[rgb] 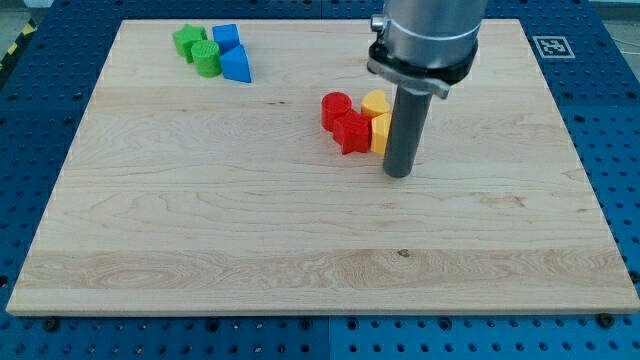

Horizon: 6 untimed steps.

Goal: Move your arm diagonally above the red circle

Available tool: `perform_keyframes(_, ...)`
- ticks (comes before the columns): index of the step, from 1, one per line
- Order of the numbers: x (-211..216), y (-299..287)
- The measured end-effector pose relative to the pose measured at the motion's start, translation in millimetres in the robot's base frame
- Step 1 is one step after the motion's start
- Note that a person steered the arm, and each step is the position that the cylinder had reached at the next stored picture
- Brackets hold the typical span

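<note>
The red circle (336,107) sits up and to the view's left of my tip (399,174), on the far side of a tight cluster. Touching it, closer to my tip, is a red star-like block (352,133); two yellow blocks fill the gap after that, one (376,103) just beside the rod toward the view's top-left and one (381,132) pressed against or just beside the rod's left side. My tip rests on the wooden board (300,240) just to the view's right and below this cluster. There is no hand here to open or close, only a bare rod holding nothing.

Far off toward the view's top-left lie two green blocks (198,50) and two blue blocks (232,55), well clear of any path.

The risk, as I judge it, is the cluster itself: heading straight for the spot diagonally above the red circle would plough through the yellow blocks and shove the circle away. Skirting round the view's top looks safer.
</note>
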<state>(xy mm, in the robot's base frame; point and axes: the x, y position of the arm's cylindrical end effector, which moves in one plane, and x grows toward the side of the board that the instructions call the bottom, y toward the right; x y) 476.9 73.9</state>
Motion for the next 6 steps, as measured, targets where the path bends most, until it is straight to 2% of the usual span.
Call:
perform_keyframes(2, 1, -73)
perform_keyframes(3, -26, -125)
perform_keyframes(5, -114, -134)
perform_keyframes(6, -118, -99)
